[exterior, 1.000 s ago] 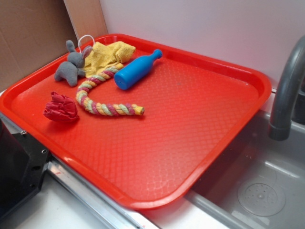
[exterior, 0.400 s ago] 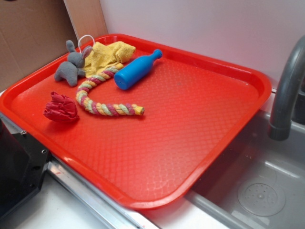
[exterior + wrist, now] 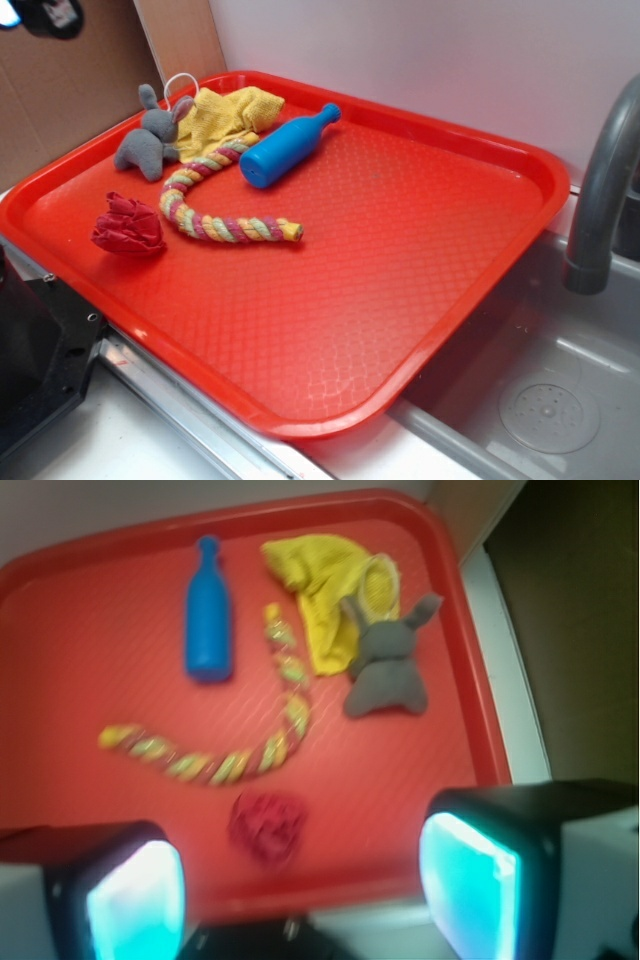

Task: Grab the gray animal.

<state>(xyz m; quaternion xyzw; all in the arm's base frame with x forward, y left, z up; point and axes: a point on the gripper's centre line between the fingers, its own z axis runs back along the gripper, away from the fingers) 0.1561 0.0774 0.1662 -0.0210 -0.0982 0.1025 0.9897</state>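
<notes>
The gray animal (image 3: 150,140) (image 3: 388,665), a small plush rabbit with long ears, lies in the far left corner of the red tray (image 3: 400,260), against the yellow rag (image 3: 228,112) (image 3: 320,585). In the exterior view only a dark piece of the gripper (image 3: 45,15) shows at the top left corner, high above the tray. In the wrist view my gripper (image 3: 300,890) is open, its two pads wide apart with nothing between them, well short of the rabbit and high over the tray's near edge.
A red cloth ball (image 3: 127,227) (image 3: 266,825), a braided rope (image 3: 205,205) (image 3: 220,755) and a blue bottle (image 3: 285,145) (image 3: 207,610) also lie on the tray. A gray faucet (image 3: 600,190) and a sink (image 3: 550,380) are at the right. Cardboard (image 3: 70,70) stands behind the tray.
The gripper has come into the exterior view at the top left corner. The objects on the tray have not moved.
</notes>
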